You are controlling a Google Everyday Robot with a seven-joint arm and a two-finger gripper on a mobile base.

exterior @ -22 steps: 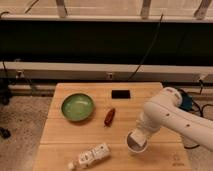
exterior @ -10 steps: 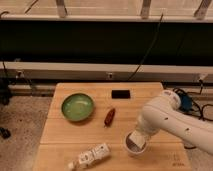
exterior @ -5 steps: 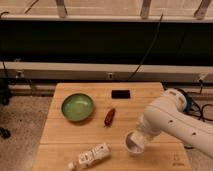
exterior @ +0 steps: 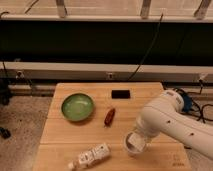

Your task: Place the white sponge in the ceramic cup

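Note:
The ceramic cup [exterior: 134, 146] is small, round and white, and stands near the front right of the wooden table [exterior: 60, 145]. My gripper [exterior: 138, 136] is at the end of the white arm [exterior: 170, 120] and comes down right over the cup's mouth. A pale block that looks like the white sponge [exterior: 133, 142] shows at the cup's mouth, under the gripper. I cannot tell whether it rests in the cup or is still held. The arm hides the gripper's tip.
A wide green bowl [exterior: 77, 106] sits at the back left. A small red-brown object [exterior: 109, 116] lies in the middle, and a flat black object [exterior: 120, 93] lies near the far edge. A longer white packet with dark markings [exterior: 92, 156] lies at the front left.
The arm's upper part has shifted slightly to the right and toward the front. The gripper has stayed over the cup. The cup has moved slightly to the front left. Nothing else on the table has moved.

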